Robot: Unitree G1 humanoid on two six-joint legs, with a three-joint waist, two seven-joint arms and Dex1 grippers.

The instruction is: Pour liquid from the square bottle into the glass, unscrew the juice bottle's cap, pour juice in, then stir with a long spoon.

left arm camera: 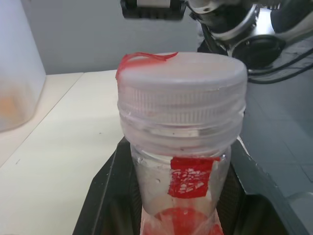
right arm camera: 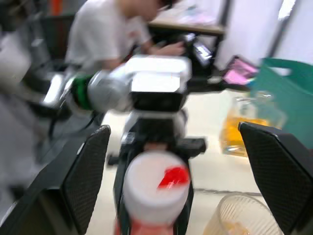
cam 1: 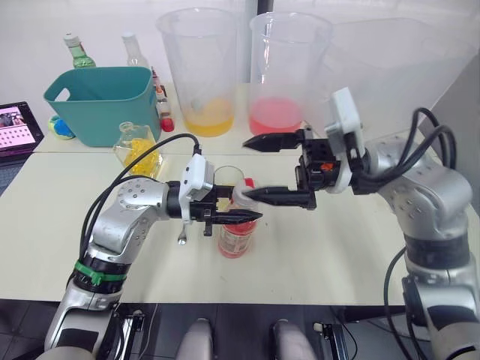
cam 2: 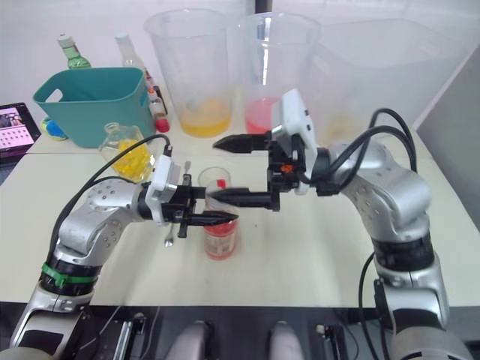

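Observation:
The juice bottle (cam 1: 235,238) stands upright near the table's front edge, pink-red juice in its lower part. My left gripper (cam 1: 241,218) is shut on it just below the white cap (left arm camera: 182,83), which is screwed on. My right gripper (cam 1: 259,169) is open wide, still above the cap (right arm camera: 154,188), touching neither side. The glass (cam 1: 226,183) stands right behind the bottle with a little yellow liquid in it. The square bottle (cam 1: 137,149) sits at the left in front of the basket. The long spoon (cam 2: 169,238) lies on the table, mostly hidden by my left arm.
A teal basket (cam 1: 101,101) stands at the back left, with bottles behind it and small bottles beside it. Two huge beakers, one with yellow liquid (cam 1: 201,75) and one with pink liquid (cam 1: 289,75), stand at the back. A tablet (cam 1: 19,131) lies far left. A person (right arm camera: 117,29) sits beyond the table.

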